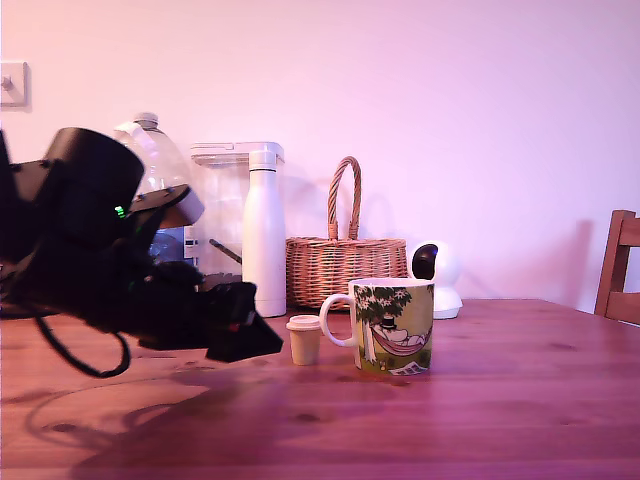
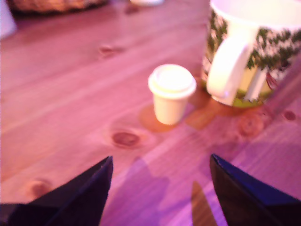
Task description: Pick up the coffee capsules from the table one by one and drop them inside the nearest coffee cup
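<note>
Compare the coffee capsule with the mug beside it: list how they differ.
Size: the coffee capsule is far shorter than the mug, reaching roughly half of its height.
Look: the capsule is plain cream, while the mug carries a green printed picture.
Shape: the capsule tapers downward under a wider rim and has no handle; the mug has a loop handle facing the capsule.
Shared: both stand upright on the wooden table, close together but apart.

White bottle (image 1: 264,230), wicker basket (image 1: 340,255), small white camera (image 1: 437,277), wooden chair (image 1: 620,268) at the exterior view's right.

Capsule (image 2: 171,94) upright beside mug (image 2: 249,52) handle (fingers (image 2: 84,193) apart).
</note>
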Tool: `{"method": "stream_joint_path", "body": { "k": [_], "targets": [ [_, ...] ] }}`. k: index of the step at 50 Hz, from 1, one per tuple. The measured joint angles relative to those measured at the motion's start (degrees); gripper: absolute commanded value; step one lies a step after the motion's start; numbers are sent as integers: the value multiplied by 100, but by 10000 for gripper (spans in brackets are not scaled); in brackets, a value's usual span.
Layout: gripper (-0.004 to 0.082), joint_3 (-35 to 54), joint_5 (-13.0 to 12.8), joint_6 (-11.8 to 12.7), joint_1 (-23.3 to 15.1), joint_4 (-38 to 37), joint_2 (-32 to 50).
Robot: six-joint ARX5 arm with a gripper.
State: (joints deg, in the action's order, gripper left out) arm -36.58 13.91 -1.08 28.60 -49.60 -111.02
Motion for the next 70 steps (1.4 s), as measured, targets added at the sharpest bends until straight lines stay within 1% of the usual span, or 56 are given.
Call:
{"method": "stream_joint_path", "body": {
  "k": [10, 27, 35, 42, 46, 56, 70],
  "targets": [
    [589, -107, 2, -11, 83, 245, 0],
    [589, -317, -2, -103, 170, 339, -2],
    [589, -348, -7, -103, 177, 387, -7],
    [589, -457, -94, -103, 181, 492, -9],
    [589, -546, -98, -105, 186, 553, -15],
    [589, -979, -146, -105, 254, 706, -343],
    [589, -1115, -162, -103, 284, 1073, -393]
  ]
}}
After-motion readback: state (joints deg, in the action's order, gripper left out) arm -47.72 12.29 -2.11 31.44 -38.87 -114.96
